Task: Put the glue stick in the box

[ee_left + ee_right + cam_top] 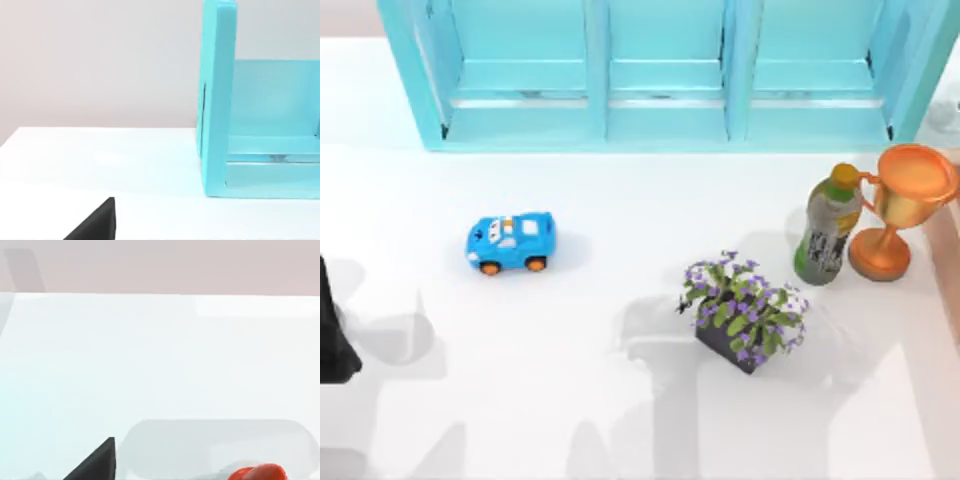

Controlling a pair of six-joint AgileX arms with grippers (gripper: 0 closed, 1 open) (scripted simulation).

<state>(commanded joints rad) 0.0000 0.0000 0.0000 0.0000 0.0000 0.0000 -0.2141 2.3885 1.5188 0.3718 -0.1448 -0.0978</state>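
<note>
Standing at the table's point(620, 420) rear edge, the turquoise box point(660, 75) has three open compartments. Left arm point(332, 340) sits parked at the left edge; finger state cannot be determined. Red rounded object point(260, 473), possibly the glue stick, appears in the right wrist view.

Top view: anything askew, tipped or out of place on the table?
Nothing looks spilled or damaged. The toy car sits on its wheels; the bottle, trophy and flower planter all stand upright. The planter sits at an angle to the table edges. The blue cabinet stands along the far side.
</note>
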